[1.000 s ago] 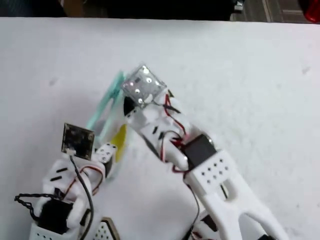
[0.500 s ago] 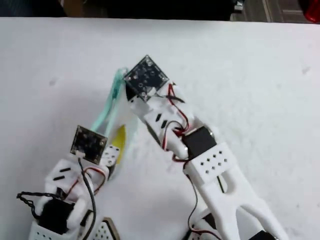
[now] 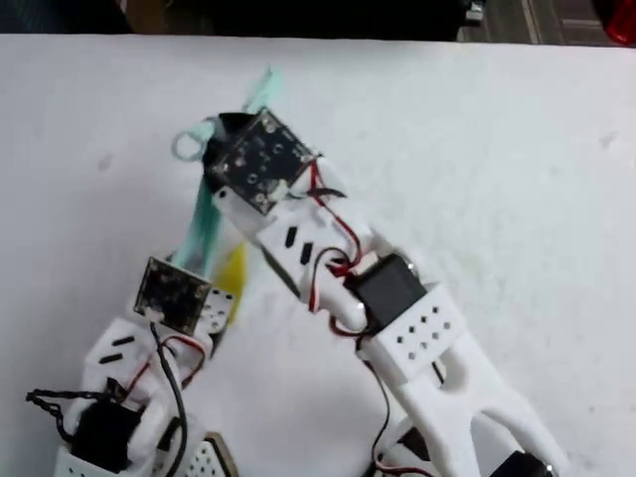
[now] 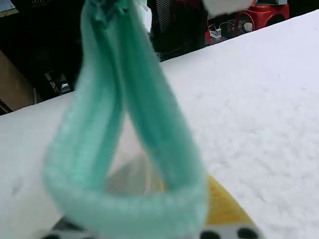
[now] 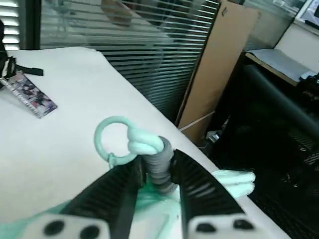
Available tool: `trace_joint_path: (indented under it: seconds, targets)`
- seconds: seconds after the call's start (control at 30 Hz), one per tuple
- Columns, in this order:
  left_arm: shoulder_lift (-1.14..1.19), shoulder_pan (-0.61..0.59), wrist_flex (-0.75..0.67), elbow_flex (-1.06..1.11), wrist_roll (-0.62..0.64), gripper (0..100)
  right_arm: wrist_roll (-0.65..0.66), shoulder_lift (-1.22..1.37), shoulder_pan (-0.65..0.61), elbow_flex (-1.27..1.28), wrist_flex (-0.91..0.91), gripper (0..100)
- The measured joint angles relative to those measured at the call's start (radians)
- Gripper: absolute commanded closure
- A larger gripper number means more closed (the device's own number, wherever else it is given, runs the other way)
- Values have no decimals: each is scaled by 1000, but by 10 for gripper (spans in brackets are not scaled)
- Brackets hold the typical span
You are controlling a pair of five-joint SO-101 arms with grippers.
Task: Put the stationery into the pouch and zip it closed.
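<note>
The pouch [image 3: 206, 224] lies left of centre in the high view, on the white table [image 3: 497, 149], between the two arms. Its mint-green zip edge runs as a narrow strip from the lower-left arm up toward the upper middle of the frame. The right arm comes in from the lower right corner and slants up to the upper left, and its wrist board covers the far end of the pouch. The right gripper [image 5: 158, 174] has its two black jaws pressed together on the grey zipper pull [image 5: 160, 164]. A mint cord is knotted to that pull. The cord ends in a round ring [image 3: 187, 146], which pokes out just left of the wrist board in the high view. The left gripper [image 3: 219, 310] sits at the pouch's near end, in the lower left of the high view, touching or just beside the fabric. Whether this claw is clamped on the pouch or apart cannot be told. In the left wrist view the zip edge stands up as a tall loop that gapes open. The left gripper's yellow jaw [image 4: 222, 209] shows just beside the green band. In the right wrist view a small printed card [image 5: 31, 94] lies flat on the table, well apart from the pouch.
</note>
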Motion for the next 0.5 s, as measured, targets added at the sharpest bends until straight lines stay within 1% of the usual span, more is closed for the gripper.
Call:
trace_joint_path:
  seconds: [0.03, 0.07, 0.13, 0.23, 0.37, 0.5]
  targets:
    - [0, 0, 0, 0, 0, 918, 0, 0, -8, 0, 23, 741]
    - [0, 0, 0, 3, 0, 918, -6, -2, -17, -11, 57, 733]
    - [3, 2, 9, 15, 0, 918, -40, -5, -38, -35, 109, 733]
    - [5, 12, 9, 15, -5, 918, -52, -6, -58, -92, 173, 733]
    - [5, 17, 9, 15, -5, 918, -55, -6, -38, -193, 273, 733]
    - [5, 17, 9, 15, -5, 918, -64, -8, 43, -272, 313, 734]
